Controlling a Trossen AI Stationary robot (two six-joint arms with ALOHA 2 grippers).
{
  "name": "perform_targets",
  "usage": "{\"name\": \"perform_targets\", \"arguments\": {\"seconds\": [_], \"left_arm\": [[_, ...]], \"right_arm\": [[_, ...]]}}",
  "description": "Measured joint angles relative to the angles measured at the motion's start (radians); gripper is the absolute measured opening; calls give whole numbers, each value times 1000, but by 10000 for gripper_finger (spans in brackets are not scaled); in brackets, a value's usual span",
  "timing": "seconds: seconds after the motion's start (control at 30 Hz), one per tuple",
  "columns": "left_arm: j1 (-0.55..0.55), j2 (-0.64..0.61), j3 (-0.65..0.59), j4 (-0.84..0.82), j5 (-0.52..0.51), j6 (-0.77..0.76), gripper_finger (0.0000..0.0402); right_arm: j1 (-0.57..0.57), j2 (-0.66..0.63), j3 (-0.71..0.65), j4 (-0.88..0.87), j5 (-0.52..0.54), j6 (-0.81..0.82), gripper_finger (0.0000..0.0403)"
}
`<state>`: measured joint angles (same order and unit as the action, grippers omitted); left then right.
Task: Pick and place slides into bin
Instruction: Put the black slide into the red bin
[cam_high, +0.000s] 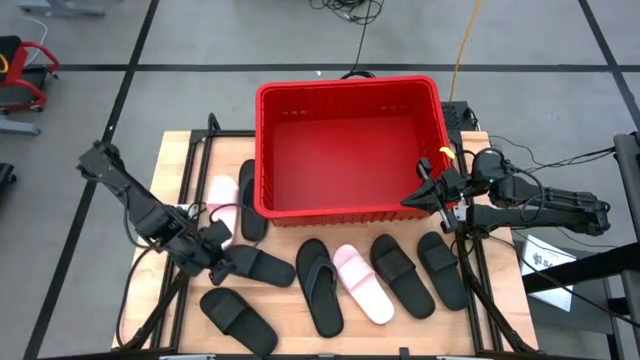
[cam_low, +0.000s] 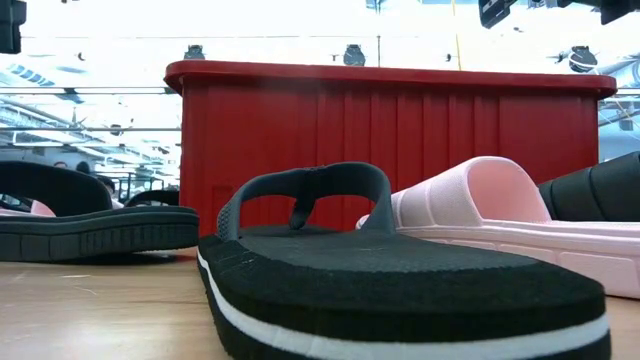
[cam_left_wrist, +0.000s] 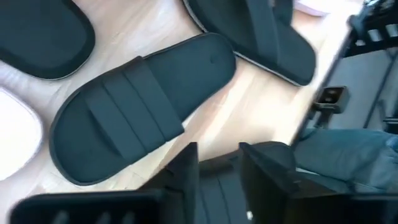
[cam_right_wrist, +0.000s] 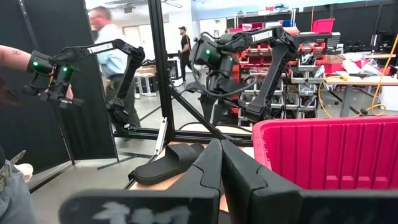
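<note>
Slides, as far as I can see, all lie outside the red bin (cam_high: 350, 150), which looks empty at the table's far middle, so I judge nothing is placed yet. Black slides (cam_high: 400, 275) and a pink slide (cam_high: 362, 285) line the near edge. My left gripper (cam_high: 220, 258) hovers with fingers parted beside a black slide (cam_high: 262, 266). My right gripper (cam_high: 425, 195) waits, pinched closed, at the bin's right corner.

wooden table (cam_high: 170, 160), red bin (cam_high: 350, 145), black and pink slides (cam_high: 322, 285)
</note>
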<state>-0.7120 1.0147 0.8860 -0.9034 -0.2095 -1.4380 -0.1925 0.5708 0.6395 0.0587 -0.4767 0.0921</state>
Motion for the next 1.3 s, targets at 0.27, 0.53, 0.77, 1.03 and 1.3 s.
{"name": "perform_targets", "arguments": {"seconds": [0.27, 0.53, 0.77, 1.03, 1.3], "left_arm": [[35, 93, -1, -118, 110, -154, 174], [76, 98, -8, -113, 60, -149, 162], [77, 96, -131, -29, 105, -201, 157], [79, 64, -266, 133, 139, -196, 157], [79, -67, -393, 221, 104, -196, 156]], "right_arm": [[0, 0, 0, 0, 0, 0, 0], [0, 0, 0, 0, 0, 0, 0], [0, 0, 0, 0, 0, 0, 0], [0, 0, 0, 0, 0, 0, 0], [0, 0, 0, 1, 0, 0, 0]]}}
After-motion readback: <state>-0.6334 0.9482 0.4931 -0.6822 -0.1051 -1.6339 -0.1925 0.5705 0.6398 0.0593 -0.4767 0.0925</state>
